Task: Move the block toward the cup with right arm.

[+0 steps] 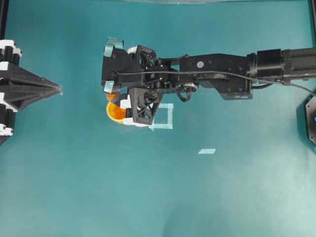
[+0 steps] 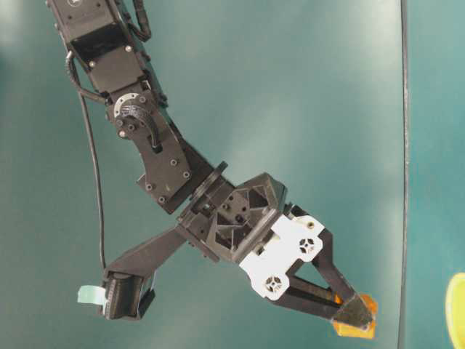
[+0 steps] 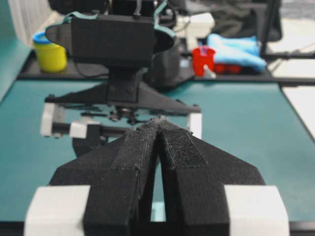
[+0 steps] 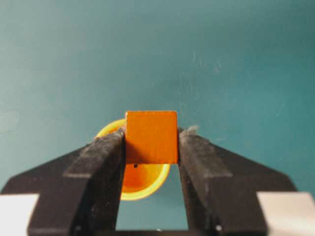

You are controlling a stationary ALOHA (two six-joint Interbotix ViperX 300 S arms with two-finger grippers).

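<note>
The right gripper (image 4: 150,142) is clamped on the block (image 4: 151,136), 1 black foam pad pressed against each side face, with the cube's top and front showing between them. The cup (image 4: 133,182) lies directly below and just beyond the held cube in the right wrist view: its yellow rim peeks out to the left of the block and its orange inside shows underneath. From overhead, the cup (image 1: 116,111) sits under the gripper's tip, largely covered by it, just left of the pale tape square (image 1: 165,117). So block and cup already line up closely; what remains, I judge, is mostly downward travel. The left gripper (image 3: 158,129) rests well apart, its pads pressed together, holding nothing.
</note>
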